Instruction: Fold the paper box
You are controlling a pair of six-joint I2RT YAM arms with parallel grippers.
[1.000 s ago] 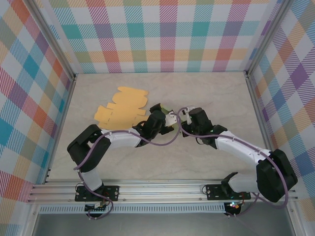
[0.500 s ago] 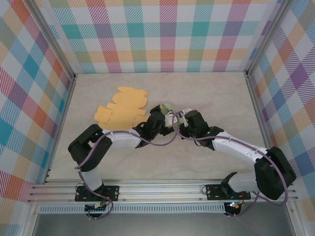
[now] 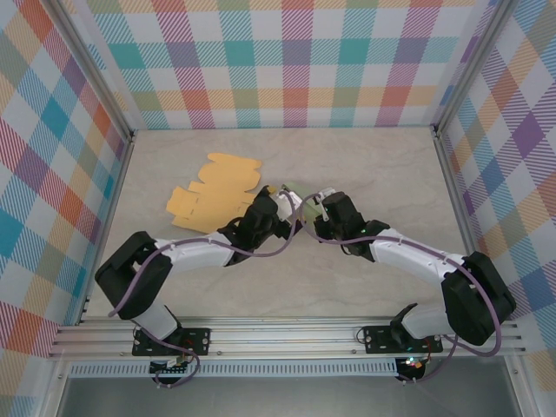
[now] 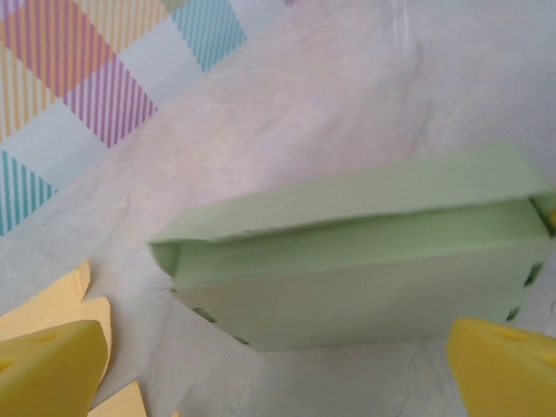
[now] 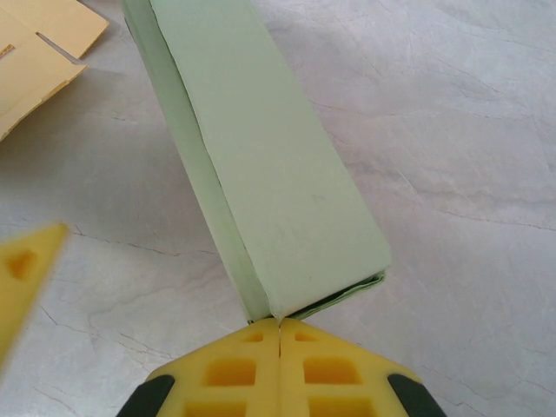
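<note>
Spotted the green paper box (image 4: 365, 261) held folded above the tabletop (image 3: 365, 165) by the right gripper, roughly mid-table, long and flat, with the top panel lifted slightly along one long edge (seam not quite flush). Caught the right gripper (image 5: 280, 332) pinched fully closed, tips pressed up against the box's near end, its thin edge clamped between them. Found the left gripper (image 4: 278, 365) spread wide, yellow fingers (image 4: 48, 369) low at either side of the box's long face, holding nothing. Noted flat yellow card sheets (image 3: 217, 193) just beside the box, to its left in the overhead view, lying unfolded on the tabletop.
</note>
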